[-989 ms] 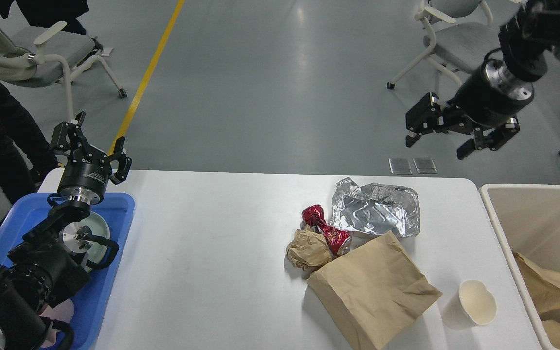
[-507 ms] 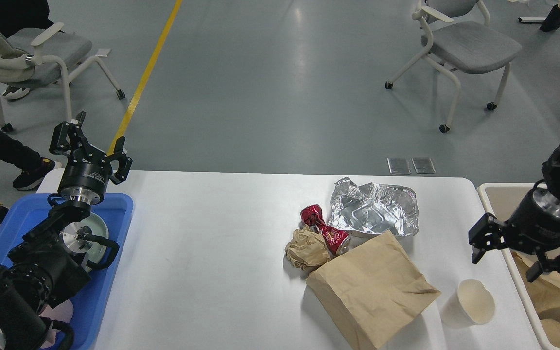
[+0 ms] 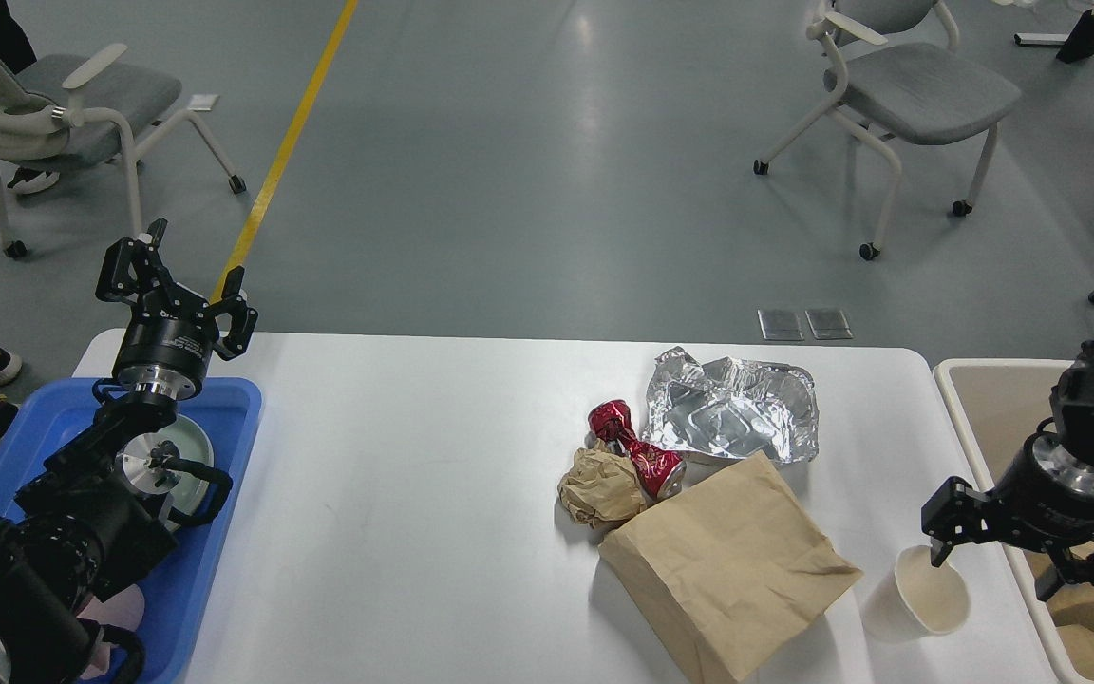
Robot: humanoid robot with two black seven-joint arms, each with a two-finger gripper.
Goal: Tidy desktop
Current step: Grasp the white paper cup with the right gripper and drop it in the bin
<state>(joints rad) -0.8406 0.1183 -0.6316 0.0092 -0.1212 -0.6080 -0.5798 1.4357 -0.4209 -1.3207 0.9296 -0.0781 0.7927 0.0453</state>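
Note:
The white desktop carries a crumpled foil tray, a crushed red can, a crumpled paper ball, a flat brown paper bag and a white paper cup. My right gripper is open, low at the desktop's right edge, with one fingertip at the cup's rim. My left gripper is open and empty, raised above the far end of the blue tray.
A beige bin with brown paper inside stands right of the desktop. The blue tray holds a pale plate under my left arm. Grey chairs stand on the floor behind.
My right gripper has come down from high above the floor behind the desktop to the paper cup at the right edge. The left arm has not moved.

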